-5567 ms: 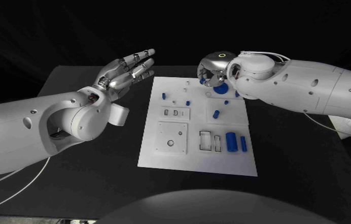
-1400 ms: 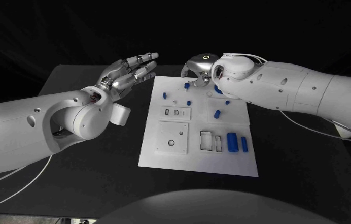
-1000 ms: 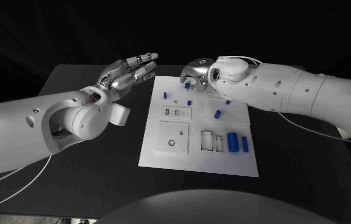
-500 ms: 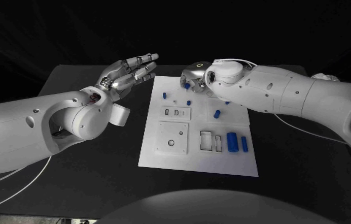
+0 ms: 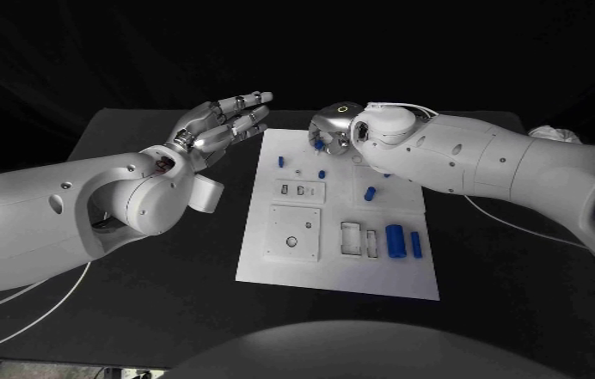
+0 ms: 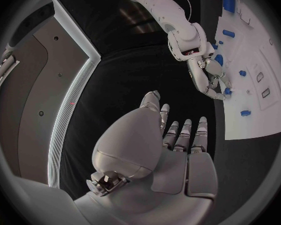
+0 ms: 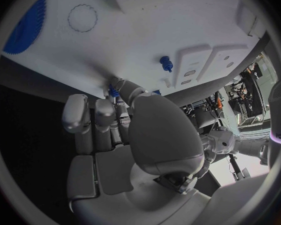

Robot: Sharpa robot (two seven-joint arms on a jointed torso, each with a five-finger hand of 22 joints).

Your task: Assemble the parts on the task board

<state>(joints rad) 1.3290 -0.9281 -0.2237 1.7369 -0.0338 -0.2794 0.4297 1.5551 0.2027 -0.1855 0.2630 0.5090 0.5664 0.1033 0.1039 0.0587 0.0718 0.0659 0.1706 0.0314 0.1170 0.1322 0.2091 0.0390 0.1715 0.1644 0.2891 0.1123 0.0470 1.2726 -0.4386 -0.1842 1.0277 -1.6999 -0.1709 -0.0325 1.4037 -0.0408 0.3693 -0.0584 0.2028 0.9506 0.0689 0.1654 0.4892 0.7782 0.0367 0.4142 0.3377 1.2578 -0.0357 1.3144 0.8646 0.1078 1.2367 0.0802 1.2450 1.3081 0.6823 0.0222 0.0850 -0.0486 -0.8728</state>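
Observation:
The white task board [image 5: 333,269] lies in the middle of the black table. My right hand [image 5: 333,130] hovers low over its far end and pinches a small blue part [image 7: 113,91] between thumb and fingertip, touching the board's far edge. The left wrist view shows this right hand [image 6: 208,77] with the blue part [image 6: 228,91] under its fingers. A blue gear [image 7: 25,27] and a small blue peg [image 7: 166,63] sit on the board nearby. My left hand [image 5: 223,125] is raised left of the board, fingers spread, holding nothing.
More blue parts stand on the board: a peg [image 5: 280,161], another peg [image 5: 322,174], a short cylinder [image 5: 370,193], and two longer pieces [image 5: 395,240] at the near right. Recessed white slots [image 5: 297,191] lie mid-board. Black table surrounds it.
My right hand has moved left along the board's far end, away from the gear, with the small blue part in its fingers; its forearm now covers more of the far right corner. The left hand stays put.

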